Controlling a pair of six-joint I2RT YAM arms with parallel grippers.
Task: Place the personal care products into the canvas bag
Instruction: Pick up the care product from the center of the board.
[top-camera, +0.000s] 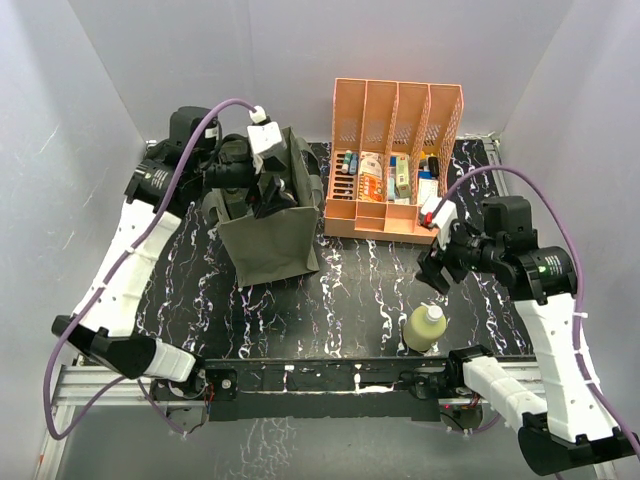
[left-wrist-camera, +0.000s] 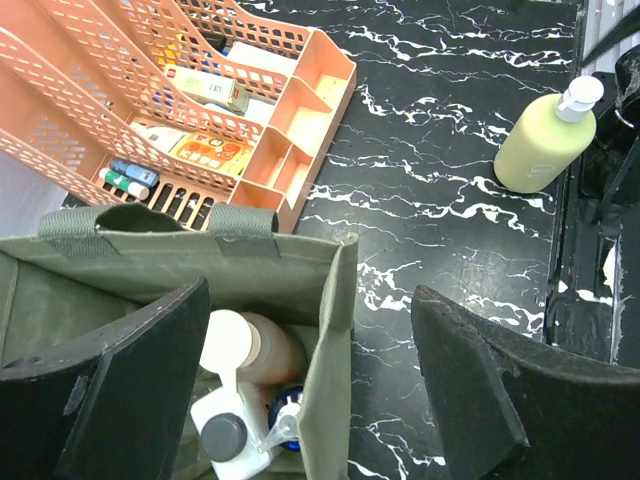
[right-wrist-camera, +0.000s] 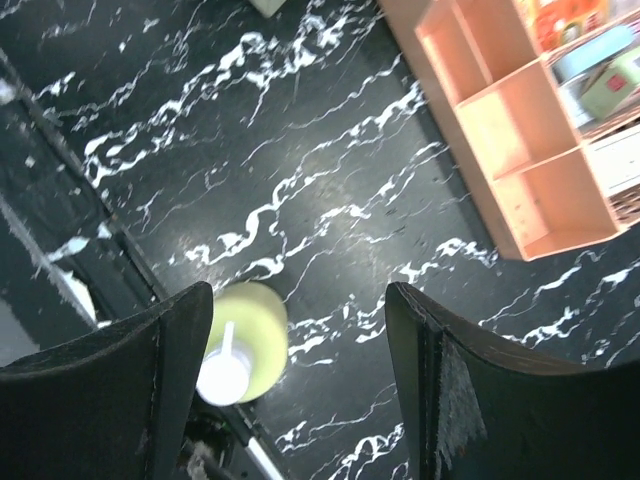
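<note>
Nearly done: beige bottle (left-wrist-camera: 262, 347) and white grey-capped bottle (left-wrist-camera: 226, 432) inside the canvas bag (top-camera: 272, 243), others hidden. Not yet bagged: pale yellow bottle (top-camera: 424, 328), well right of the bag, below the right gripper (right-wrist-camera: 290, 390), gaping and empty. Left gripper (left-wrist-camera: 310, 385) above the bag's mouth, spread wide, holding nothing.

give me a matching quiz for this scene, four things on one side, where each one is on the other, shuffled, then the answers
1 pale yellow bottle
2 white grey-capped bottle
3 peach organiser
4 left gripper

a open, above the canvas bag
b inside the bag
c upright on the table, near its front edge
d at the back, right of the bag

Pairs: 1-c, 2-b, 3-d, 4-a
</note>
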